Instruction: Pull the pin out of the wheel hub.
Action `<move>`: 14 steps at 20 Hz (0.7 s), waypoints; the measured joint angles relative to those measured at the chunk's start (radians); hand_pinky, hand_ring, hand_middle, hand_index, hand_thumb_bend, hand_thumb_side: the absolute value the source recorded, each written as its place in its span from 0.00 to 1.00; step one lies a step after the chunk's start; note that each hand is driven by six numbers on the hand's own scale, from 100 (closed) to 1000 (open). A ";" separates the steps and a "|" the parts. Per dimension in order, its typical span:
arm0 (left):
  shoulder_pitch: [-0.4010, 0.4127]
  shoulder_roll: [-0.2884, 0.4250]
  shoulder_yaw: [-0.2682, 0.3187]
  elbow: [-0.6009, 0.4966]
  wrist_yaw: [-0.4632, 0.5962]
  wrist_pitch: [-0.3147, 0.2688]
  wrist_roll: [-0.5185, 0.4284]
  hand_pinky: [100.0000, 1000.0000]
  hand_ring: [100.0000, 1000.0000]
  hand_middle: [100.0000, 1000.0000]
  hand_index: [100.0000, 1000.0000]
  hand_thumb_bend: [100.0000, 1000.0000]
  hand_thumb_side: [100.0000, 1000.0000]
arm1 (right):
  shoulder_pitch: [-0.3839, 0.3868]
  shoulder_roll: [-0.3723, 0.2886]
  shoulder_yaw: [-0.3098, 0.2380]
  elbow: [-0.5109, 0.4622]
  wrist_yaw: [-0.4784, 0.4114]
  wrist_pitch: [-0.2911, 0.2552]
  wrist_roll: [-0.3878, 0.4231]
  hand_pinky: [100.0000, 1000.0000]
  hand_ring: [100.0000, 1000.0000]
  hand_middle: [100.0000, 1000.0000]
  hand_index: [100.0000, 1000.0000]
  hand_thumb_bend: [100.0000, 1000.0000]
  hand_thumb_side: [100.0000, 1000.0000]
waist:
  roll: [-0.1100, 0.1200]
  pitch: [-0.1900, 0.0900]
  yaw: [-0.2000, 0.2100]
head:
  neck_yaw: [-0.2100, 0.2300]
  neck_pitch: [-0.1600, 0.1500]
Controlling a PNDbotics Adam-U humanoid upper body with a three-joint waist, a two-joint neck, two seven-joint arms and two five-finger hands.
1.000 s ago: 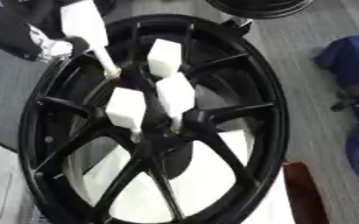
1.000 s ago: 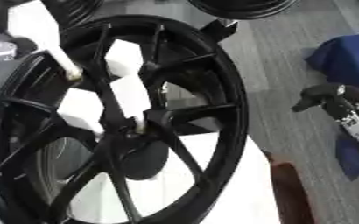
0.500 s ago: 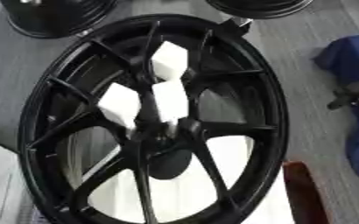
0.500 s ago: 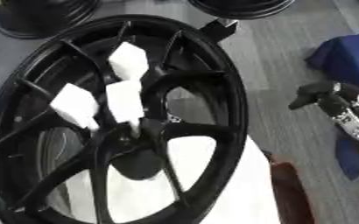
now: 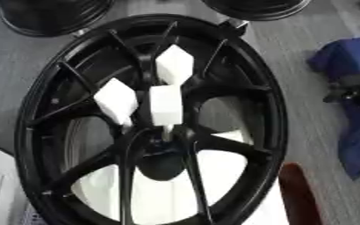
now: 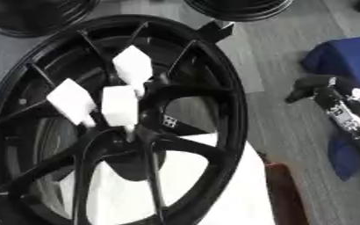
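A large glossy black spoked wheel hub (image 5: 149, 127) fills the middle, lying over a white sheet (image 6: 237, 193). Three white block-headed pins (image 5: 165, 105) stand near its centre (close together, leaning slightly). Far right, the robot's black-and-silver right hand (image 6: 333, 103) hangs beside blue cloth (image 6: 344, 59); I cannot tell how its fingers sit.

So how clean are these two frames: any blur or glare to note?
Left eye view: soft all over, the white blocks on the wheel hub have smeared edges. Right eye view: a little crisper, with pale sheen along the rim; the right hand shows at the edge.
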 measured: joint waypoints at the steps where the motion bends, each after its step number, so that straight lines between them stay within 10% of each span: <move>1: 0.025 -0.009 0.014 0.002 0.008 -0.008 0.010 0.65 0.62 0.48 0.76 0.00 0.41 | -0.002 0.000 0.000 0.000 -0.002 -0.001 -0.001 0.94 0.65 0.58 0.74 0.00 0.67 | -0.002 0.000 -0.001 | 0.003 0.000; 4: 0.096 -0.028 0.039 -0.025 0.043 -0.041 0.027 0.69 0.71 0.60 0.82 0.10 0.71 | -0.003 0.001 0.000 0.000 -0.007 -0.001 -0.002 0.94 0.65 0.58 0.74 0.00 0.67 | -0.005 0.000 -0.006 | 0.013 0.000; 14: 0.208 -0.042 0.088 -0.089 0.105 -0.193 0.092 0.68 0.71 0.59 0.78 0.00 0.68 | -0.003 0.002 0.000 0.000 -0.015 0.000 -0.001 0.94 0.65 0.58 0.74 0.00 0.67 | -0.005 0.000 -0.013 | 0.034 0.000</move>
